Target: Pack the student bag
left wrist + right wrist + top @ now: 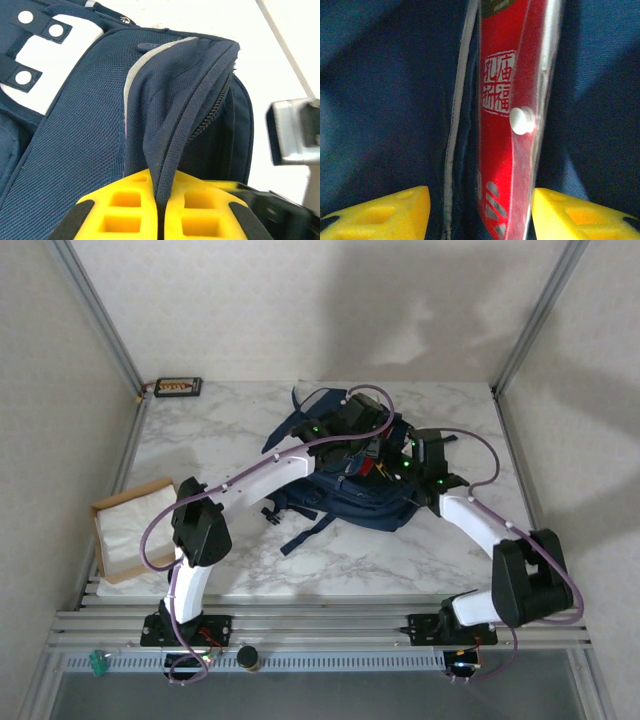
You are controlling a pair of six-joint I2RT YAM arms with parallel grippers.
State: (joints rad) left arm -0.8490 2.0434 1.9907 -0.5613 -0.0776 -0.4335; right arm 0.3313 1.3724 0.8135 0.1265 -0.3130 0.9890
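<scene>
The student bag, navy blue with white patches, lies in the middle of the marble table. My left gripper is shut on the bag's dark zipper-edged flap and holds it up from the opening; from above the left gripper is over the bag's far part. My right gripper is inside the bag, open, its yellow fingers on either side of a red packet in a clear pouch with a white snap button. The packet stands on edge against navy fabric. From above the right gripper is at the opening.
An open cardboard box with white lining sits at the table's left edge. A small dark tray lies at the back left corner. Metal frame posts rise at both back corners. Loose bag straps trail toward the front.
</scene>
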